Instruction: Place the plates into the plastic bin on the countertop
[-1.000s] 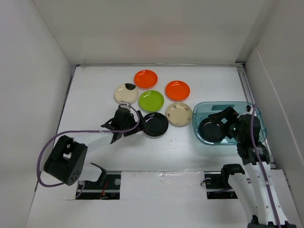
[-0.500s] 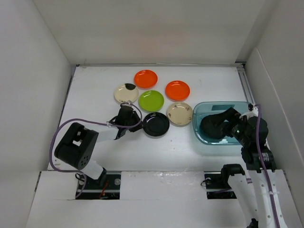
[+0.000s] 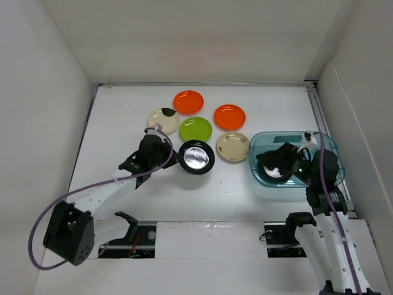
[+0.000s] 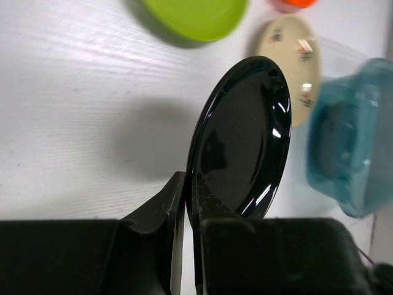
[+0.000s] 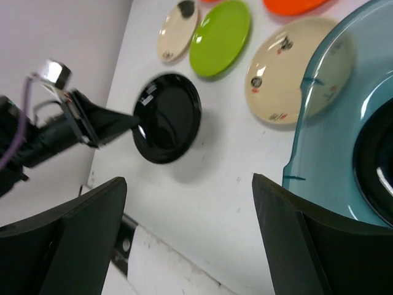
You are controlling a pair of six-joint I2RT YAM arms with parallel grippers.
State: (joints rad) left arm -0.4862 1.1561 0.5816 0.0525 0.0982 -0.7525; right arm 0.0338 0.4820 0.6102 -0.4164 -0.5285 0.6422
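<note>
One black plate (image 4: 242,132) aslant, face rightward

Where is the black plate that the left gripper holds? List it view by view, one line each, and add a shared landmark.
Top external: black plate at centre, catching glare.
Left wrist: black plate at centre, tilted steeply, its lower rim pinched.
Right wrist: black plate left of centre.
Shared landmark: printed cream plate, in all three views.
</note>
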